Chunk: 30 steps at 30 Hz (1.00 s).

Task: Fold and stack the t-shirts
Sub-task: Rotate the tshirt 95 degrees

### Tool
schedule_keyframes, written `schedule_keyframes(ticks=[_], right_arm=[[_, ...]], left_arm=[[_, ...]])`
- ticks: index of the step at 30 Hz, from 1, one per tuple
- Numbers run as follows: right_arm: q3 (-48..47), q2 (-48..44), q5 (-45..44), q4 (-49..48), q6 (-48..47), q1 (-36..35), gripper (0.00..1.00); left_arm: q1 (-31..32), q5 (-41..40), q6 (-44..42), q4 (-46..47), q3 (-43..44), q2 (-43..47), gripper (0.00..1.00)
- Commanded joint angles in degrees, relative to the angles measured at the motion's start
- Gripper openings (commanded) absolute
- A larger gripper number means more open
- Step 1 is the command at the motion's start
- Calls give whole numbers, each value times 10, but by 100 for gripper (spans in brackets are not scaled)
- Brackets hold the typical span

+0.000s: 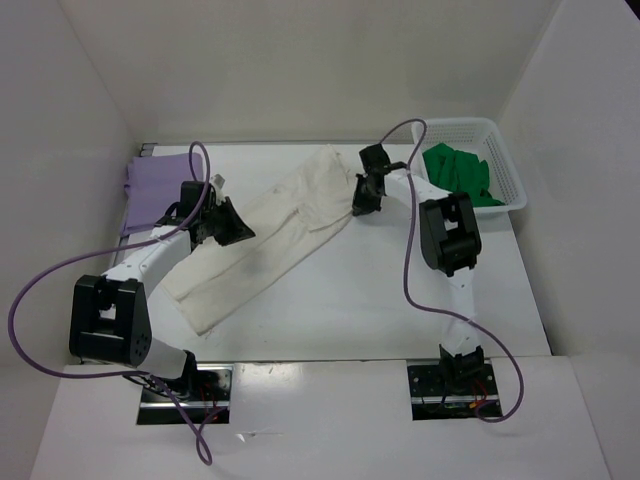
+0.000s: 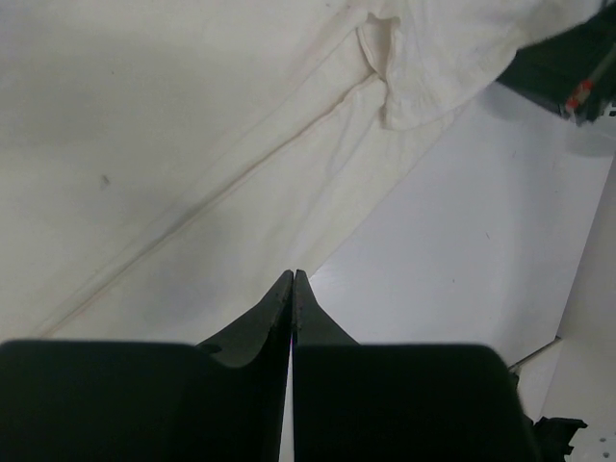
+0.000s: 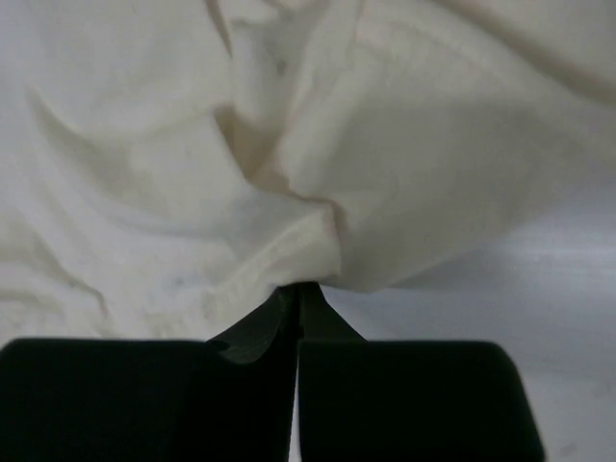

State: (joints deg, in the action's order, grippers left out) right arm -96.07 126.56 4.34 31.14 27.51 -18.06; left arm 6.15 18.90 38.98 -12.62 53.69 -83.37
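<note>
The cream white t-shirt (image 1: 270, 235) lies stretched diagonally across the table, partly folded lengthwise. My left gripper (image 1: 238, 226) is shut with nothing seen between its jaws, its tips (image 2: 292, 276) low over the long edge of the cream shirt (image 2: 192, 144). My right gripper (image 1: 361, 204) is shut at the shirt's right edge, where the cream cloth (image 3: 289, 144) bunches and puckers against the tips (image 3: 298, 287). The lavender t-shirt (image 1: 155, 185) lies folded at the far left. The green t-shirt (image 1: 458, 172) is crumpled in the basket.
The white mesh basket (image 1: 505, 165) stands at the back right. White walls enclose the table (image 1: 400, 290) at the back and both sides. Purple cables loop over both arms. The right gripper's body shows in the left wrist view (image 2: 568, 63).
</note>
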Motion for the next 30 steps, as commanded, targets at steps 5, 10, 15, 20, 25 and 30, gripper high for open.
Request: schedule_keyframes(ticks=[5,10,15,20,25,30], right_arm=[[-292,154,-28,63,-5,8,3],[-299,99,8,89,9,2,29],[-10,-108,78,-26,36,-21,38],[173,-178,166,-140,118,-112,55],[249,-172,187,-254,227,-193,57],[249,-121,178,-290,253,-204,43]], left_arm=[[13,31,-9,10,27,-4,7],[44,42,-21,-9,64,-25,11],[44,37,-21,-9,76,-25,12],[44,31,-40,-31,69,-25,14],[24,31,-52,-49,46,-12,15],[24,37,-58,-50,27,-7,18]])
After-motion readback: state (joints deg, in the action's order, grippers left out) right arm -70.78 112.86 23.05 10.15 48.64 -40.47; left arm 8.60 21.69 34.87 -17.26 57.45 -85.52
